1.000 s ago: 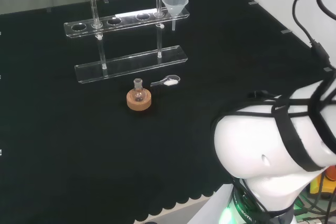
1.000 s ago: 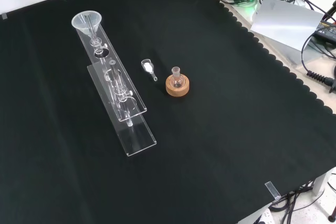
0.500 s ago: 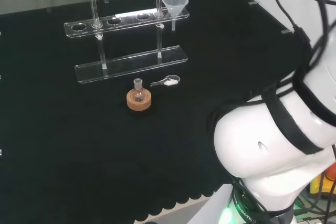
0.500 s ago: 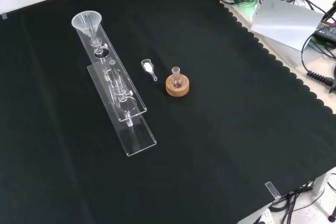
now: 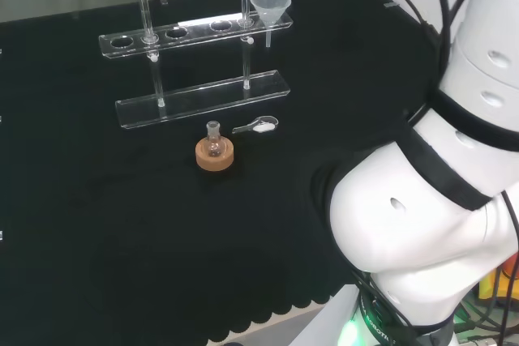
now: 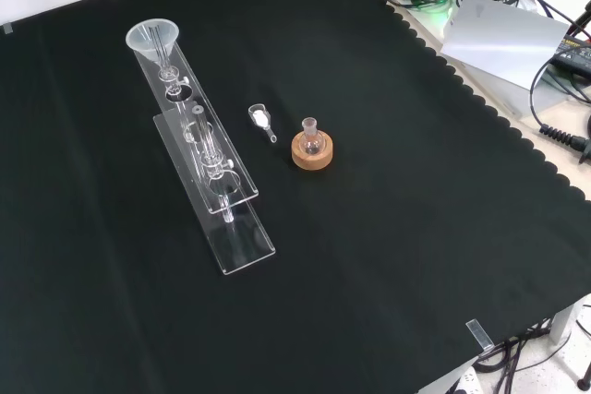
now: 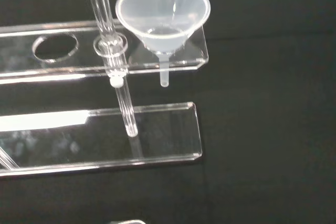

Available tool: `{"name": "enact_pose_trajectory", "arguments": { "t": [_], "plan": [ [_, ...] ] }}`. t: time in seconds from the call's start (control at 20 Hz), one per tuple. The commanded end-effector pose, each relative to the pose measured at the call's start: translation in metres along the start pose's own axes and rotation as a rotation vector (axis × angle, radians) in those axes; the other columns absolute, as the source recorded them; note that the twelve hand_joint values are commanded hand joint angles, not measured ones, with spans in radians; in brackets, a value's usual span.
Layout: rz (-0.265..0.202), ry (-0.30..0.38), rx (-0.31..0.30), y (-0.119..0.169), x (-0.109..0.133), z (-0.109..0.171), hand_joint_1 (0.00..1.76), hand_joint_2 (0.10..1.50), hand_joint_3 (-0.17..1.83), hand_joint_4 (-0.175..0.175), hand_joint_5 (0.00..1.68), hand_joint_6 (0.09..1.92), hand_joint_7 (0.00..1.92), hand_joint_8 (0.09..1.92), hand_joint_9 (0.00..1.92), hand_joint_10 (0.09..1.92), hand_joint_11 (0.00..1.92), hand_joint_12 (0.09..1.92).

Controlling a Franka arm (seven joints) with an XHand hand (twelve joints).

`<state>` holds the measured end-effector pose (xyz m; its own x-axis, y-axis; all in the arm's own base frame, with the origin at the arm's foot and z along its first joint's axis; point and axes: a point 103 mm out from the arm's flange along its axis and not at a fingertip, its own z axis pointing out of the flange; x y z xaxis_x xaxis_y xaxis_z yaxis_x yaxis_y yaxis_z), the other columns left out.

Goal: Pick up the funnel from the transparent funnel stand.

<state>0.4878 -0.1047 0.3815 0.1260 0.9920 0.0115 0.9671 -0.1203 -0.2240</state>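
Reaching the funnel cleanly looks like the step in hand, and nothing has been grasped yet. The black cloth (image 6: 416, 228) carries the transparent funnel stand (image 5: 203, 96), a clear two-tier rack whose upper bar has a row of holes. The funnel (image 5: 270, 7) sits upright in the end hole of that bar, its stem hanging free above the base plate (image 7: 105, 140). In the wrist view the funnel (image 7: 163, 15) lies ahead of and below the palm, apart from it, with a clear upright rod (image 7: 113, 56) just beside it.

To do this well, I judge the fingers should close round the cone under its rim, on the side away from the rod, then lift straight up until the stem clears the hole; a sideways pull could tip the light rack.

A small flask on a cork ring (image 6: 312, 149) and a small scoop (image 6: 262, 120) lie well apart from the funnel.

The arm (image 5: 454, 184) rises tall at the head view's right, its upper links leaning toward the rack. Whether the hand is released or clenched I cannot tell.
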Motion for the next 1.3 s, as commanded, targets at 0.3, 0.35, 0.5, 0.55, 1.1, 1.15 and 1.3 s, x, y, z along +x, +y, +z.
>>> {"name": "enact_pose_trajectory", "arguments": {
  "t": [0.3, 0.35, 0.5, 0.55, 1.1, 1.15, 1.3],
  "plan": [
    [-0.080, -0.021, 0.060, 0.039, 0.011, 0.016, 0.31, 1.00, 0.27, -0.011, 0.17, 0.09, 0.06, 0.42, 0.17, 0.66, 0.00, 1.37],
    [-0.083, -0.025, 0.069, 0.042, 0.012, 0.015, 0.35, 0.98, 0.26, -0.011, 0.18, 0.09, 0.07, 0.46, 0.18, 0.67, 0.00, 1.37],
    [-0.085, -0.028, 0.091, 0.049, 0.013, 0.017, 0.45, 0.94, 0.25, -0.008, 0.23, 0.09, 0.07, 0.56, 0.21, 0.69, 0.00, 1.39],
    [-0.085, -0.027, 0.103, 0.051, 0.013, 0.018, 0.46, 0.93, 0.24, -0.008, 0.24, 0.09, 0.08, 0.57, 0.21, 0.70, 0.00, 1.39],
    [-0.095, -0.029, 0.190, 0.071, 0.012, 0.031, 0.50, 0.88, 0.23, -0.011, 0.18, 0.09, 0.02, 0.60, 0.14, 0.72, 0.00, 1.42],
    [-0.094, -0.032, 0.200, 0.073, 0.011, 0.032, 0.50, 0.87, 0.23, -0.011, 0.17, 0.09, 0.01, 0.59, 0.13, 0.72, 0.00, 1.42],
    [-0.092, -0.054, 0.223, 0.083, 0.011, 0.038, 0.50, 0.85, 0.23, -0.012, 0.15, 0.09, 0.00, 0.54, 0.10, 0.74, 0.00, 1.45]
  ]
}}
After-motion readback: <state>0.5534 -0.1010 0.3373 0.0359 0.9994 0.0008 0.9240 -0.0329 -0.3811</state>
